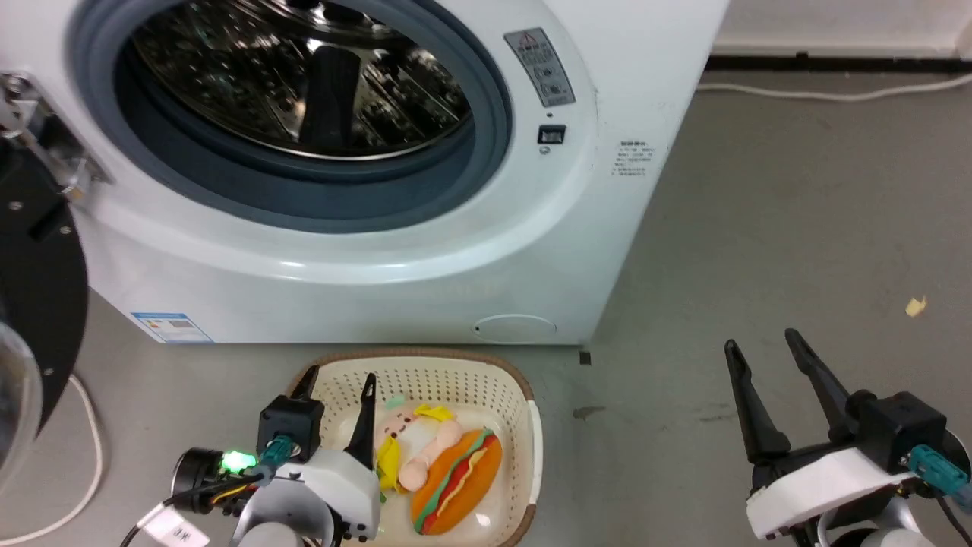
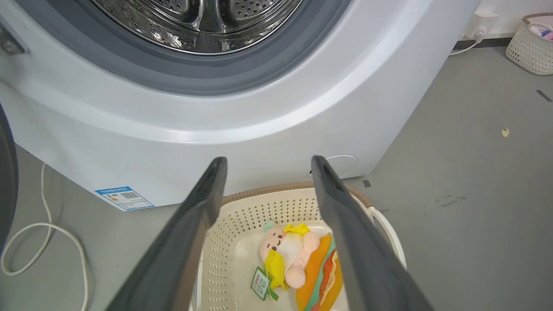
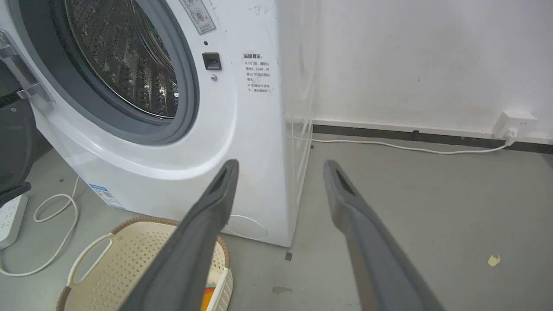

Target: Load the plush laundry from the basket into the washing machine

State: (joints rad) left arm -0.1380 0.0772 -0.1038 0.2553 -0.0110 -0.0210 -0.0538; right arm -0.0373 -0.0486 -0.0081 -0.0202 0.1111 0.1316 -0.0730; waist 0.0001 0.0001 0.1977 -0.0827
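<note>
Grey floor [image 1: 797,228]: plush laundry [image 1: 456,479] in basket [image 1: 456,380] just beside parted left fingers [image 1: 364,425]; right fingers [image 1: 748,410] parted, well away.

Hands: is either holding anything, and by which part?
Nothing is held. The left hand is open over the basket; the right hand open, away from it.

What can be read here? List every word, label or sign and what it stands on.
"温馨提示:" heads the notice sticker on the washing machine front; lines beneath too small.
Grey warning sticker beside the door opening: triangle sign, words blurred.
Blue label low on the machine: unreadable.
Green tag on the doll: unreadable.
</note>
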